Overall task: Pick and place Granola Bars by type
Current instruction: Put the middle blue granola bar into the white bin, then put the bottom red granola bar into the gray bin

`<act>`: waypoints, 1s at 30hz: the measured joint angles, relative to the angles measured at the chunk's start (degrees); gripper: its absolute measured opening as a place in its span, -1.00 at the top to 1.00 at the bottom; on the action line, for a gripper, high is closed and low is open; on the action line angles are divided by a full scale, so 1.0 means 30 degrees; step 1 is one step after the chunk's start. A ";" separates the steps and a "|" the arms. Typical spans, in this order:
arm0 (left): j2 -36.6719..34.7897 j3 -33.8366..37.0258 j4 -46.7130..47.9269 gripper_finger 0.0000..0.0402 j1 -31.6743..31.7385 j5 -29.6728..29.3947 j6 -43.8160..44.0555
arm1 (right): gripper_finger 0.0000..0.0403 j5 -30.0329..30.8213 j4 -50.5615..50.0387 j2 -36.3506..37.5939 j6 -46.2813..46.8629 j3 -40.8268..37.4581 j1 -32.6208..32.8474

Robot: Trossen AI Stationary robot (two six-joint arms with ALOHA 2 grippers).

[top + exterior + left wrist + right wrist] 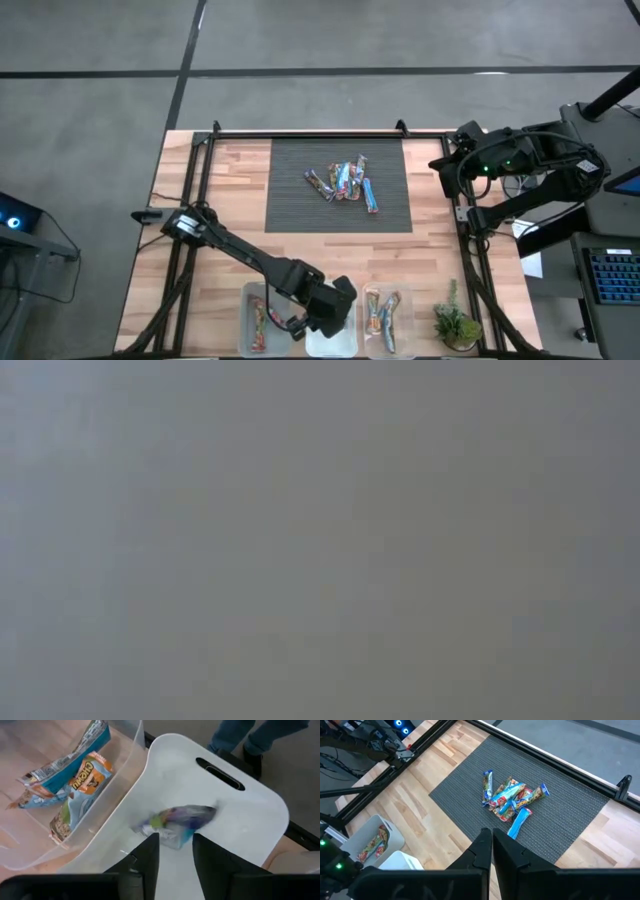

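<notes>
Several granola bars [345, 182] in blue, red and orange wrappers lie in a pile on the dark mat [300, 205]; they also show in the right wrist view [512, 800]. My left gripper [325, 318] is open over the middle white bin [250, 815] at the table's near edge. A blurred purple-blue bar [177, 822] is inside that bin, just beyond the fingertips. My right gripper [492, 840] is shut and empty, high at the table's far right [470, 165]. The low view shows only grey. My left gripper's open fingers [150, 852] point down into the middle bin and stand on either side of the blurred bar's near end [172, 837]. Whether they touch it I cannot tell.
Three bins stand in a row at the near edge: the left one [258, 320] holds a couple of bars and the right one [385, 318] holds a few. A small green plant [455, 322] stands to their right. A person's legs [250, 735] show beyond the table.
</notes>
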State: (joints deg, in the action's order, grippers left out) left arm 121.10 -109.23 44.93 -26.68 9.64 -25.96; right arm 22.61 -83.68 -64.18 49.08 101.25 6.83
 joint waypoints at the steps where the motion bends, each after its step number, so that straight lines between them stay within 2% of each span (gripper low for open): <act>1: 0.0000 0.0012 0.0007 0.46 0.0001 -0.0129 0.0000 | 0.96 0.0000 0.0000 0.0000 0.0000 -0.0004 0.0000; 24: -0.0007 0.0029 0.0665 0.45 0.0030 -0.0872 -0.0549 | 0.96 -0.0022 -0.0007 0.0000 -0.0066 -0.0007 0.0000; 27: -0.0007 0.0029 0.1378 0.53 0.0031 -0.0864 -0.0831 | 0.96 -0.0022 -0.0007 0.0000 -0.0066 -0.0007 0.0000; 30: -0.0015 -0.0048 0.1910 0.71 0.0065 -0.0843 -0.0843 | 0.96 -0.0028 -0.0007 0.0000 -0.0066 -0.0007 0.0000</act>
State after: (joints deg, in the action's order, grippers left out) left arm 121.05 -109.37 50.66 -26.49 7.11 -28.48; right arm 22.53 -83.70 -64.18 48.88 101.23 6.83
